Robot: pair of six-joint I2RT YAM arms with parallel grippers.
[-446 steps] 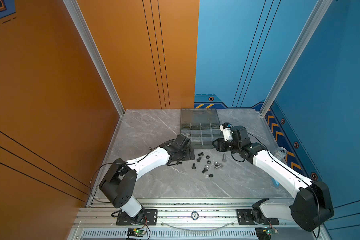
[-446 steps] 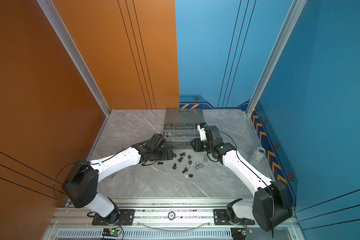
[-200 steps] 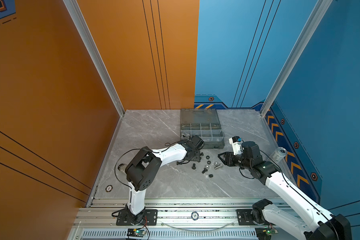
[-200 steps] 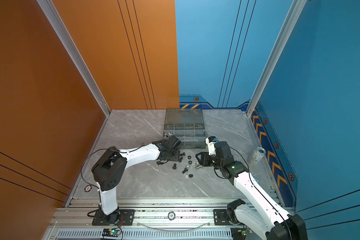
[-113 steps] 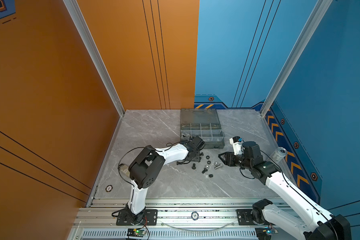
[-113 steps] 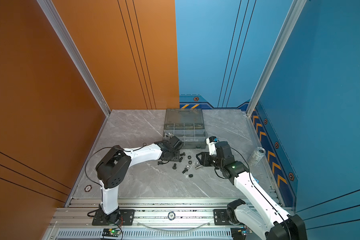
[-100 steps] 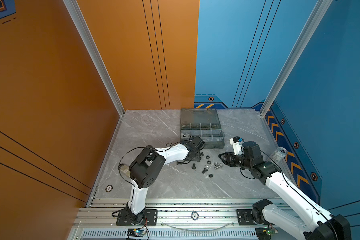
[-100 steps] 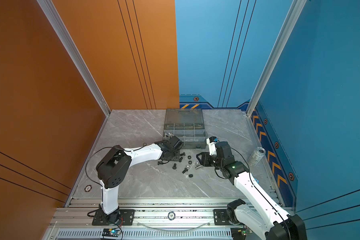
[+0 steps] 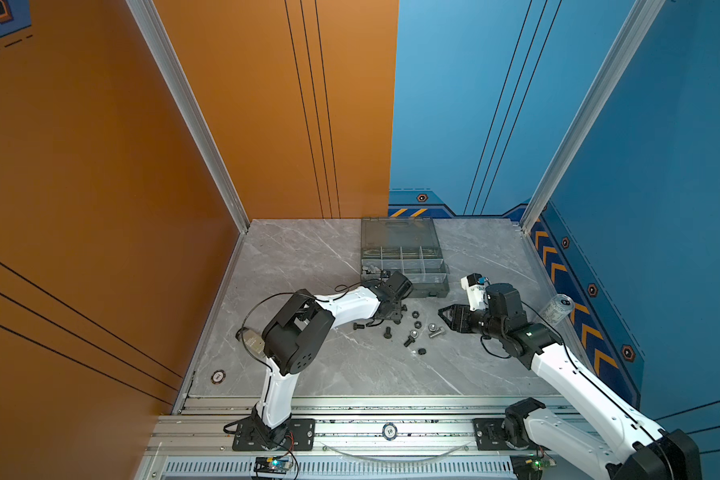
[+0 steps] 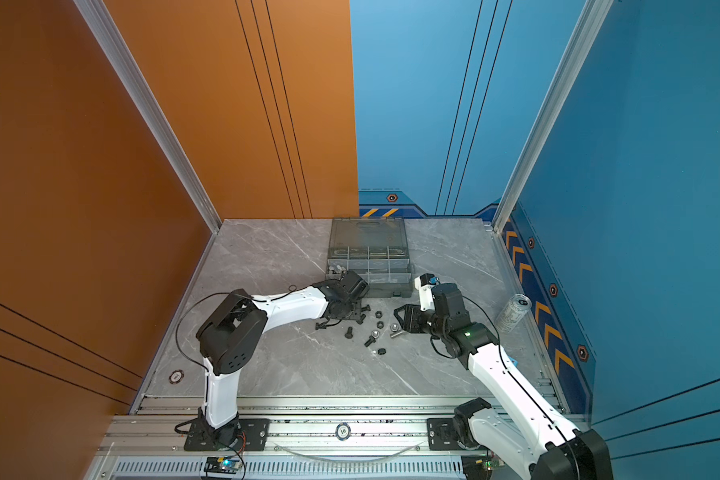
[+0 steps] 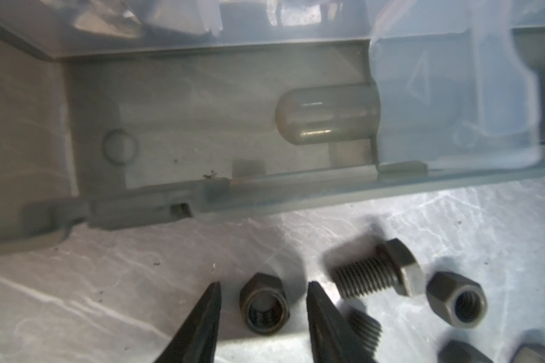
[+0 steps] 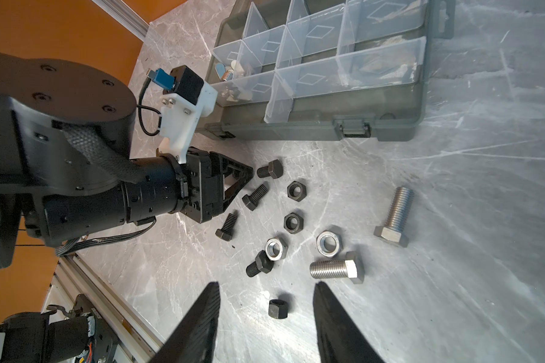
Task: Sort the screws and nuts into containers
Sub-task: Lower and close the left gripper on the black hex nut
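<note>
The left claw (image 11: 263,284) stands apart, straddling a black nut (image 11: 265,305) on the desk (image 11: 107,283) near the organizer box (image 11: 202,125); it should close squarely on the flats, then lift clear of the neighbouring screw (image 11: 378,273); the right claw (image 12: 266,286) hangs apart, empty.

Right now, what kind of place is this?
Probably a robot lab booth: two arms bolted to a metal rail, orange wall, blue wall, loose bolts beside an organizer box.

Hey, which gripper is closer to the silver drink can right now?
Right. The right gripper is between the can and the loose screws and nuts; the left gripper is beyond them, by the organizer box.
</note>
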